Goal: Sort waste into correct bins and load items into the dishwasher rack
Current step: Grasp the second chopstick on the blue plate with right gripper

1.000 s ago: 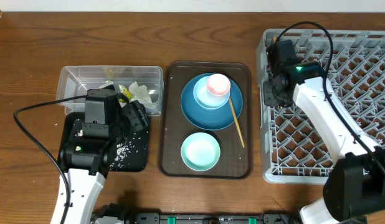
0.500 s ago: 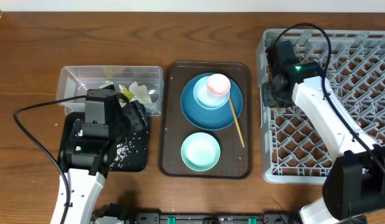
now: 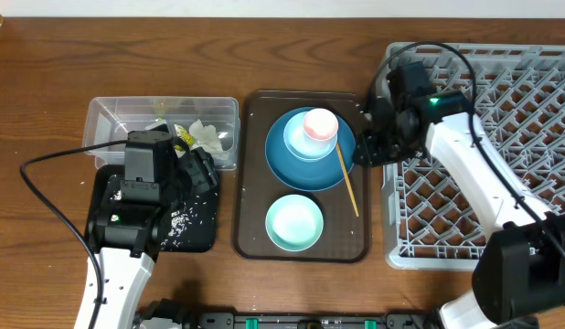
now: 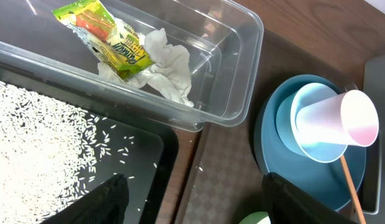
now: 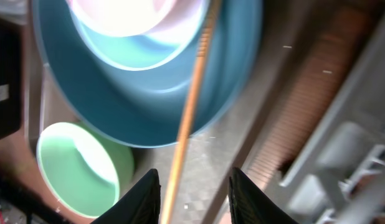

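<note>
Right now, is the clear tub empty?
Not empty: the clear tub holds a crumpled white tissue and a yellow-green wrapper.

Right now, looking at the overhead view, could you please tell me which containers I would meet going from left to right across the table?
clear plastic tub → brown tray → dishwasher rack

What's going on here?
Cleanup is partway. The tissue and wrapper lie in the clear tub, rice in the black tray. The left gripper hovers open by that tray. The right gripper, open, hangs over the chopstick at the edge of the blue plate on the brown tray, holding nothing. The pink cup, light blue bowl and green bowl sit there too.
</note>
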### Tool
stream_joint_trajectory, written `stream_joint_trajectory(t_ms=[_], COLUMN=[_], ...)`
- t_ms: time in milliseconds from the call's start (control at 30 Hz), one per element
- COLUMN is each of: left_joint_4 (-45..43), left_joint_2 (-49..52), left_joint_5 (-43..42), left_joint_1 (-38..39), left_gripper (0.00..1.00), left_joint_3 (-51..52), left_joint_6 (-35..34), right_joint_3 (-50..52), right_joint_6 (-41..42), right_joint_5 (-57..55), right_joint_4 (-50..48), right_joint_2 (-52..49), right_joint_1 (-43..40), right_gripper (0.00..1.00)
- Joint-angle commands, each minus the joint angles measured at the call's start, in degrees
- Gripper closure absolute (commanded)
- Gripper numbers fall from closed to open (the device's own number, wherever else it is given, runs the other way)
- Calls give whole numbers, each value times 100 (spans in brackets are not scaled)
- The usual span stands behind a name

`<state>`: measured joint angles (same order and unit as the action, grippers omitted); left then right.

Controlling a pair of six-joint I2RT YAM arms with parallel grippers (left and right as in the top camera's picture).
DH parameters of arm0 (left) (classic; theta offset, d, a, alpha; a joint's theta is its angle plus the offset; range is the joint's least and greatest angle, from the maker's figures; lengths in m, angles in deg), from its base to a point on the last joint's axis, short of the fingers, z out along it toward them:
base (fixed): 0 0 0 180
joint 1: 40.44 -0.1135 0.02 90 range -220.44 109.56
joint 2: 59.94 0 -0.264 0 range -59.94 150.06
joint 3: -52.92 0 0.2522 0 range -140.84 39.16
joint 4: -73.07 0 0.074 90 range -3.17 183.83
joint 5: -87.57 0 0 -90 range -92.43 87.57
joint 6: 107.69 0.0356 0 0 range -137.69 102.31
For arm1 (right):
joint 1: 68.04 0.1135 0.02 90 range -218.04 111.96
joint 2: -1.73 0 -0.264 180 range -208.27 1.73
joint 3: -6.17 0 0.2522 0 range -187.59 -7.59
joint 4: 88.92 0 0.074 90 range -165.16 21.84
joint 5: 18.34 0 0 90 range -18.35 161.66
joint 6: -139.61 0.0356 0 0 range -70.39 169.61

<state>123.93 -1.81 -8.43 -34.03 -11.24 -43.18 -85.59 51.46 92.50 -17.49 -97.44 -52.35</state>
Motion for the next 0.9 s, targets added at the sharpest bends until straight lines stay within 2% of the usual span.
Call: stream_joint_trajectory(t_ms=[0,333,700,867], left_joint_4=[13,15,15,15], left_joint_2=[24,24,24,24], left_joint_5=[48,48,50,48], left_joint_1=[-24,-24,-24,-24], left_gripper=[29,29,29,29], left_joint_3=[-120,-120,-120,-120], left_joint_6=[-11,-11,-11,-11], right_joint_3=[26,363,949,990], right_joint_6=[-149,824,868,885], right_joint_5=[286,-1226,-1250,-1248], right_joint_4=[22,9,-236,-247], right_joint_2=[4,0,0,0], right_joint_1=[319,1132,1397,1397], right_gripper=[66,66,69,76])
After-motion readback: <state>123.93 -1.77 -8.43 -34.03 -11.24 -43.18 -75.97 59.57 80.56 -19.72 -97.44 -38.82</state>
